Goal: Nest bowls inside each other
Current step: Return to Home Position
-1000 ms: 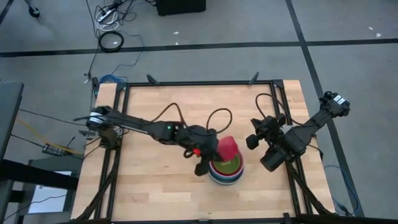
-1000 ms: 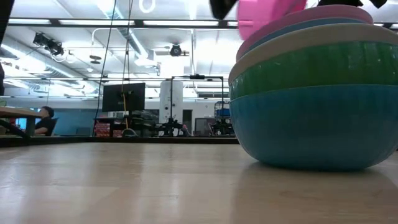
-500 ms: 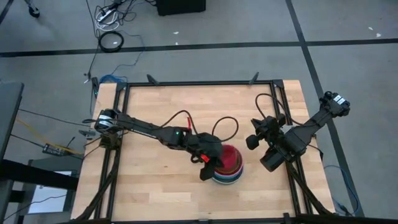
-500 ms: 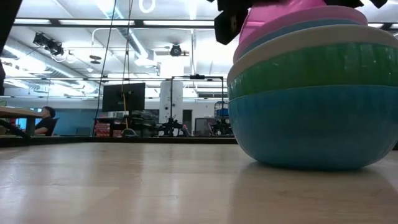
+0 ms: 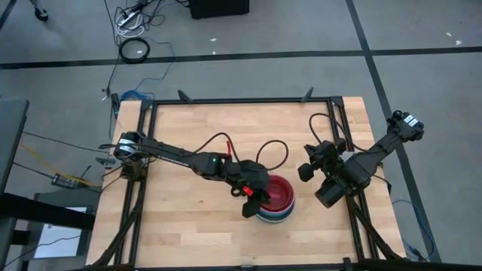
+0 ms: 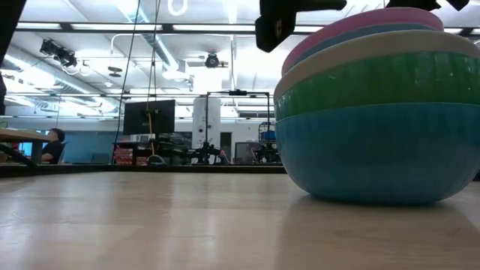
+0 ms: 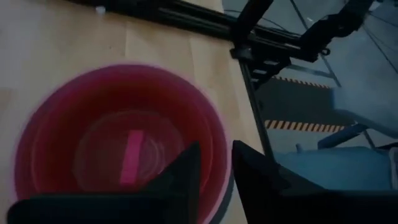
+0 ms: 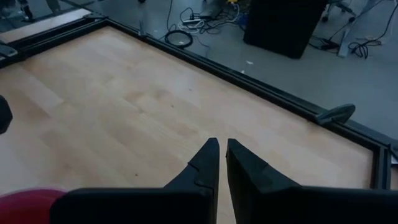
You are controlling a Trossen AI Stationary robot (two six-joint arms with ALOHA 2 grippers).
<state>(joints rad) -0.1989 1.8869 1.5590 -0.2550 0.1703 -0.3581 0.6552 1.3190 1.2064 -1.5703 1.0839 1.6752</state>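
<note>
**High view.** The stack of bowls (image 5: 276,205) stands on the table (image 5: 188,226) at about 4 o'clock from its centre. The red bowl (image 5: 277,194) is innermost and on top. The left gripper (image 5: 254,203) is at the stack's 9 o'clock rim, its arm stretched across from the table's 9 o'clock edge. The right gripper (image 5: 306,170) waits at the stack's 2 o'clock, apart from it. We judge it is parked there to leave the stack free for the other arm.

**Low view.** The rims step upward: teal bowl (image 6: 375,154) on the wood, then green bowl (image 6: 375,86), white-grey bowl (image 6: 352,54), and pink bowl (image 6: 375,16) highest in sight. The largest is outermost, which is why each sits deep and the pile stands level. A dark block of the left gripper hangs at the stack's 11 o'clock. The red bowl is hidden from here.

**Left wrist view.** We look down into the red bowl. The fingers (image 7: 186,171) stand parted with the rim between them. The gap is wider than the wall, so nothing is clamped. The posture suits a rim pinch, and we judge the bowl released and seated.

**Right wrist view.** The fingers are drawn to a thin slit and hold nothing. They point over bare wood toward the frame rail (image 8: 273,96). A sliver of the red bowl shows at the edge.

Nesting looks complete to us. What remains is to lift the left arm clear without nudging the rim.
</note>
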